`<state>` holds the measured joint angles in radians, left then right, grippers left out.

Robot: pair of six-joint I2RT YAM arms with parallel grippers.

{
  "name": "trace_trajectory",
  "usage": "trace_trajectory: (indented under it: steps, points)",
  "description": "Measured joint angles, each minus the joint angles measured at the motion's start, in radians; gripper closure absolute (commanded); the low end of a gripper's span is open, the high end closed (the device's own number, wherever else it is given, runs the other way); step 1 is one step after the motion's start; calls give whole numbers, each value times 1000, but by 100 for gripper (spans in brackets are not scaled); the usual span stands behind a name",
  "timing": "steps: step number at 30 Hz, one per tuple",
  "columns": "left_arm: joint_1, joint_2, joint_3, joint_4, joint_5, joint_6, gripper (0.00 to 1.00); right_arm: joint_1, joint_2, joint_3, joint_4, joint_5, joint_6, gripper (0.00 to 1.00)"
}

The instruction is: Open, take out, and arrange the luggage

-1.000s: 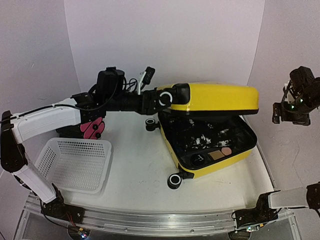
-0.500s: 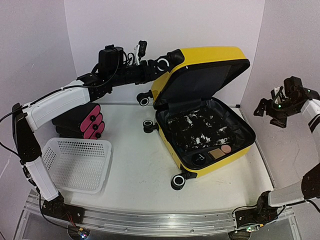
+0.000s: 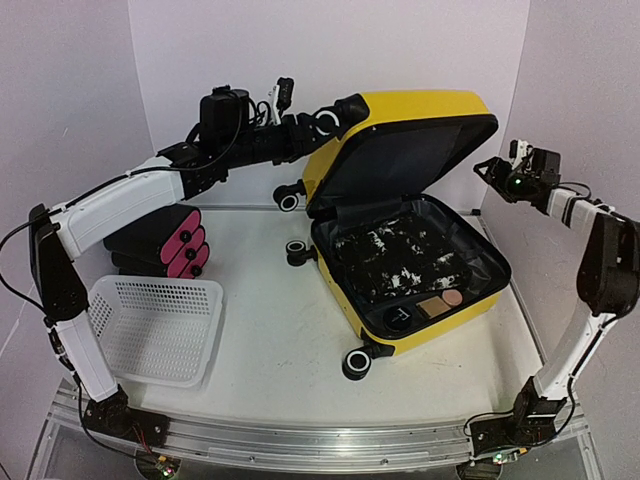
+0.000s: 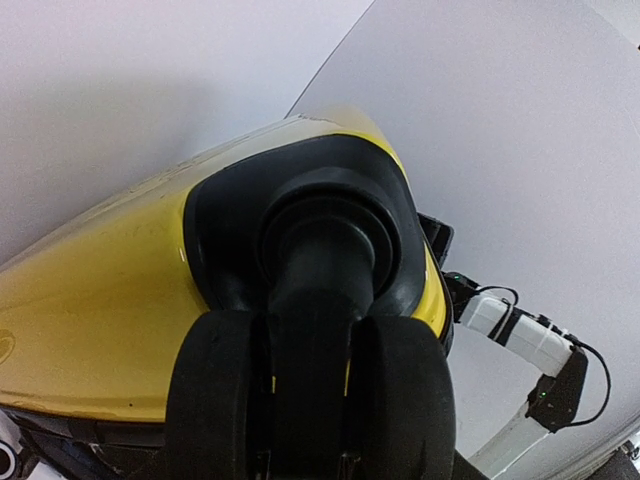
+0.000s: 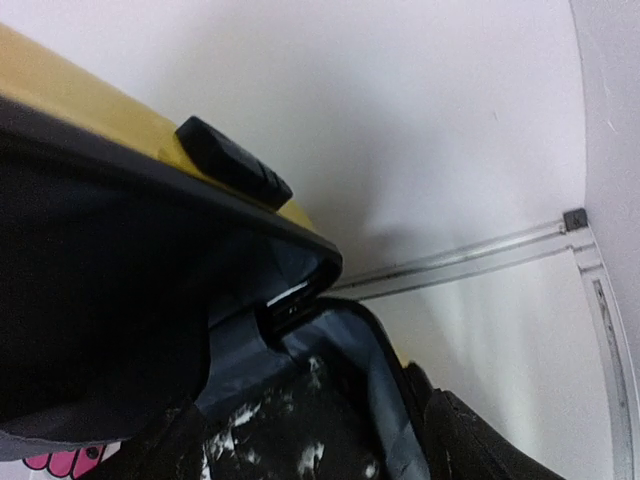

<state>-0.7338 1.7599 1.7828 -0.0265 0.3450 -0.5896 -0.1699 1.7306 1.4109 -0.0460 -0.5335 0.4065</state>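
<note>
Lid's up on the luggage point(image 3: 420, 105), yellow shell standing over its open base on the tabletop point(image 3: 270, 330), and here's what matters: the case lies with its long axis running from its wheel end across to the opposite end, with one arm at each. The left claw point(image 3: 312, 128) is up at the lid's wheel corner, pinching the corner wheel point(image 3: 326, 122). In its wrist view the wheel fills the lower middle and the fingers are hidden, so I'm judging that grip from how the arm meets it. The right claw point(image 3: 495, 166) hangs just beside the lid's other end, carrying nothing I can see, and it's spread open. From that claw the lid rim is right alongside, and the open base lies below it toward the near side, dark speckled contents point(image 3: 400, 260) packed in. I'd call the right arm the nearer one for reaching in, dropping past the lid's edge
</note>
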Motion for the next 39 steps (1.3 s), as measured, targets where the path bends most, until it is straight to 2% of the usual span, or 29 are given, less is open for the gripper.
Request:
trace_trajectory:
  steps: [5,8,10,16,20,23,26,29,31,35,39]
  points:
    - [6,15,23,-1,0,-15,100,11,216,92,315,-49,95,30]
    - [10,24,37,-1,1,-22,100,32,308,153,427,-62,130,27]
    - [10,29,45,0,2,-27,100,58,348,189,474,-62,136,30]
    - [11,31,50,-2,-2,-41,100,120,412,288,573,-15,137,52]
    - [21,31,50,-2,-8,-40,100,120,460,344,614,3,163,76]
    - [22,31,49,-2,-8,-38,100,116,477,355,630,25,181,85]
    - [19,31,41,2,-7,-36,100,118,489,368,635,33,171,100]
    - [21,29,34,5,-9,-35,98,121,511,405,632,37,178,100]
    - [23,26,26,10,-10,-32,90,123,521,422,632,36,182,100]
    - [23,11,2,14,-15,-19,64,129,528,434,630,41,182,100]
    - [23,-26,-58,29,-29,9,28,138,526,434,625,56,166,100]
